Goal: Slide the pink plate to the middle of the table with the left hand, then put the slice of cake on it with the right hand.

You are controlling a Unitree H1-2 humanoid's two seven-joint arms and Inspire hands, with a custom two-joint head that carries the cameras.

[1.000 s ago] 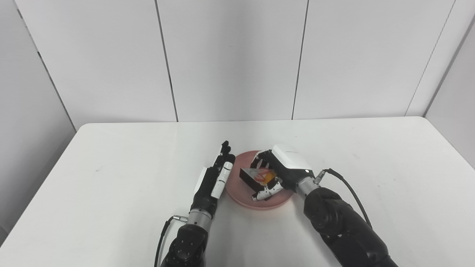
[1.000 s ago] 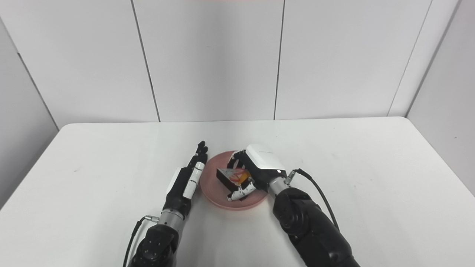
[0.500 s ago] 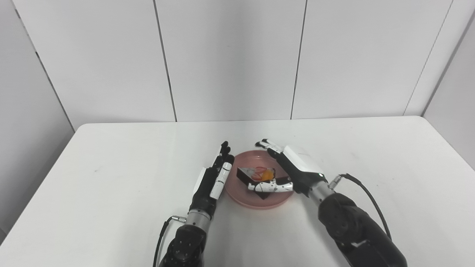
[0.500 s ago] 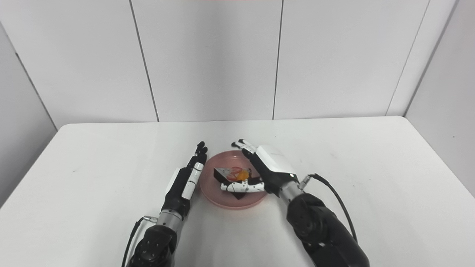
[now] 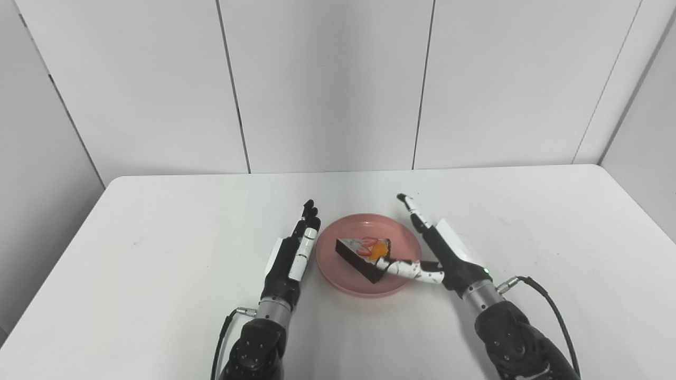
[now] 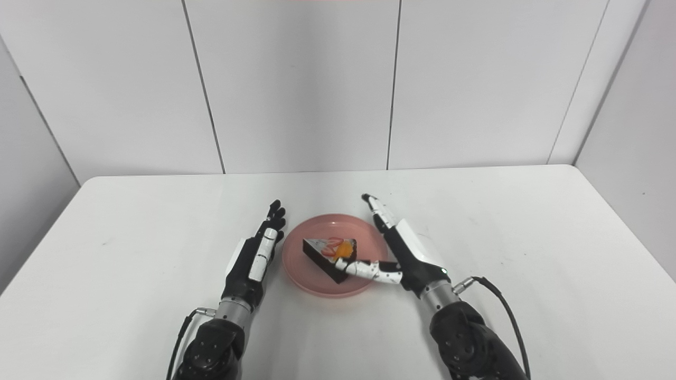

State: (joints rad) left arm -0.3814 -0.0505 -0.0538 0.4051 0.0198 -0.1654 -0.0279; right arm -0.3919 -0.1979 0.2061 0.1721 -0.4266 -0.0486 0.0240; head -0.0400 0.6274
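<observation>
White table [image 5: 158, 237], rounded corners; pale grey panelled wall [image 5: 327, 79] behind, dark seams.

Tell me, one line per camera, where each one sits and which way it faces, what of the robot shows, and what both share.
Left eye view: on the head, looking down and forward across the table; both forearms rise from the bottom edge.
Right eye view: beside it, slightly rightward, so everything sits further left in frame; same forearms.
Shared: pink plate with the slice of cake, open left hand, open right hand.
</observation>
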